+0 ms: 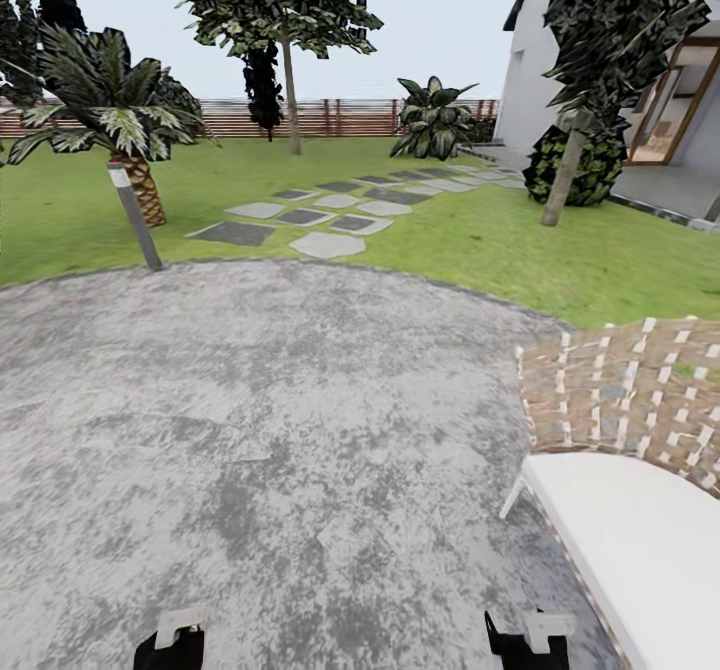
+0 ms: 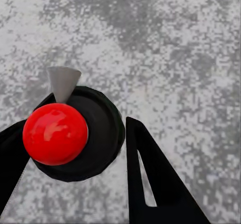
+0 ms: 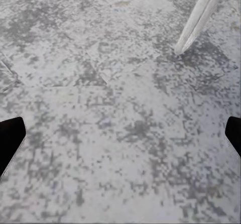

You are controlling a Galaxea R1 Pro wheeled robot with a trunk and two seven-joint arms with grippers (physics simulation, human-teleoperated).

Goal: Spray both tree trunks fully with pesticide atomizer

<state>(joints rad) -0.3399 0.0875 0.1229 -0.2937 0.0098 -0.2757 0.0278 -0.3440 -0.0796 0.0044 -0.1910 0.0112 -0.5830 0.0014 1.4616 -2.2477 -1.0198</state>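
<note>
- Evidently the left hand (image 2: 75,153) had the pesticide atomizer (image 2: 75,133) between its two black fingers (image 2: 155,179): in the left wrist view the round black body topped by a glossy red ball sat against the finger on one side, with the other finger just beside it, so I judged the hand closed on it, though contact on the second finger was not plain.
- Its grey cone-shaped nozzle (image 2: 64,82) pointed away from the wrist, out over the mottled grey paved floor (image 1: 260,430).
- At the near edge of the head view the left hand (image 1: 170,645) hung low, left of the right hand (image 1: 525,642).
- That right hand (image 3: 120,133) was spread wide over bare paving and held nothing.
- Of the two tall trees, one pale trunk (image 1: 562,185) rose far right on the green lawn (image 1: 480,240), the other trunk (image 1: 291,100) farther off near the brown slatted fence (image 1: 340,118).
- Both lay well ahead of the atomizer, so the coming move seemed to be a drive forward, nozzle first.
- A seat with a white cushion and a woven backrest (image 1: 625,400) stood near right.
</note>
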